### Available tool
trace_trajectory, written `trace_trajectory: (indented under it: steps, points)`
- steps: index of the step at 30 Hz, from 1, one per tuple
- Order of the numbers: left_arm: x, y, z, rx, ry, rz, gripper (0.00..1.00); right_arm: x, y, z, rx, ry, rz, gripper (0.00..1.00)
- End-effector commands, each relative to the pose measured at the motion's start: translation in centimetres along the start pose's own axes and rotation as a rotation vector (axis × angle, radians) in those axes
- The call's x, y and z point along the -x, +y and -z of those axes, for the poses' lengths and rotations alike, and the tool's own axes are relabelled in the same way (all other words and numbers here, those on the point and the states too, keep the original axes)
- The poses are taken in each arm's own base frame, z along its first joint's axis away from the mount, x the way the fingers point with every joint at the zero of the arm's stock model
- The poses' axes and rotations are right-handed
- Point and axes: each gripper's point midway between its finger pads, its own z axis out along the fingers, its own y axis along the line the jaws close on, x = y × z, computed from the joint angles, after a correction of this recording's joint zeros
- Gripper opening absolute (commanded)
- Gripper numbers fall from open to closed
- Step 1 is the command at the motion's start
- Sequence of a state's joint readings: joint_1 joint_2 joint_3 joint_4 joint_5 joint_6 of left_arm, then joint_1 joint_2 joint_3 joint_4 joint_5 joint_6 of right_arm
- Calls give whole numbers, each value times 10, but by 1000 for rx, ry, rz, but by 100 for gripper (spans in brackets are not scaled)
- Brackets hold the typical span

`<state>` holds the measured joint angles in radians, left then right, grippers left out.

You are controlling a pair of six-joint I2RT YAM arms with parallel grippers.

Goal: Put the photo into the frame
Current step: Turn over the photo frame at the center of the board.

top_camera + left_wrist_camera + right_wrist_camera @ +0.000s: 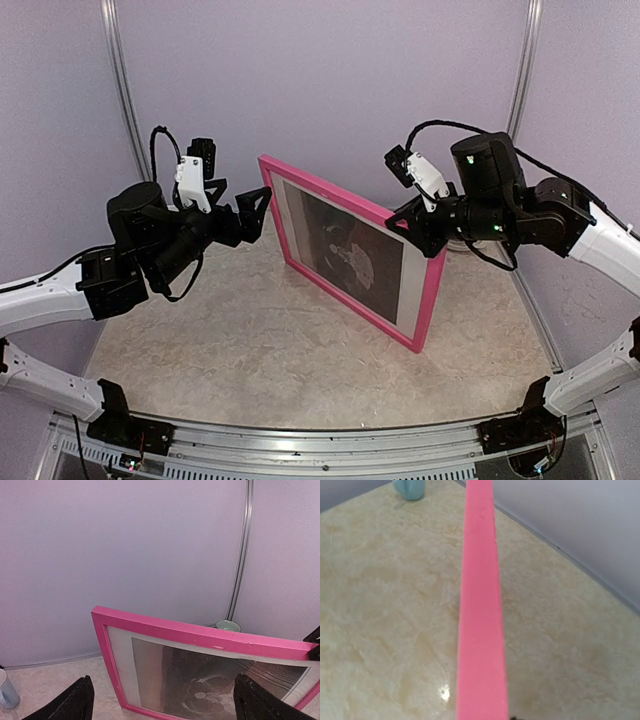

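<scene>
The pink frame (432, 300) stands upright on its long lower rail across the middle of the table, and it also shows in the left wrist view (200, 635). The photo (345, 250), dark reddish-brown with a pale figure, sits inside it behind a white mat (410, 285); the left wrist view shows the photo (210, 680) too. My right gripper (412, 225) is at the top rail (481, 630) near its right end and grips it; its fingers are out of its own view. My left gripper (258, 212) is open and empty, just short of the frame's left corner (162, 680).
A pale blue mug (6, 690) stands on the table at the far left; a blue cup also shows beyond the rail's far end (410, 487). A green round rim (228, 625) sits behind the frame by the back wall. Purple walls close the back and sides.
</scene>
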<state>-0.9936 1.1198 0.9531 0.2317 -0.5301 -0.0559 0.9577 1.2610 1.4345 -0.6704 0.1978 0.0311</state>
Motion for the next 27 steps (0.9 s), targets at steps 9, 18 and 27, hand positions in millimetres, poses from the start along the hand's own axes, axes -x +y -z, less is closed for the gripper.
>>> trace_trajectory:
  steps: [9,18,27]
  points:
    - [-16,-1,-4,0,17,28,95,23,-44,8,-100,-231,-443,0]
    - [-28,1,-6,16,44,44,95,-9,-83,23,-187,-326,-688,0]
    - [-37,-1,-9,13,61,57,96,-18,-101,28,-188,-364,-812,0]
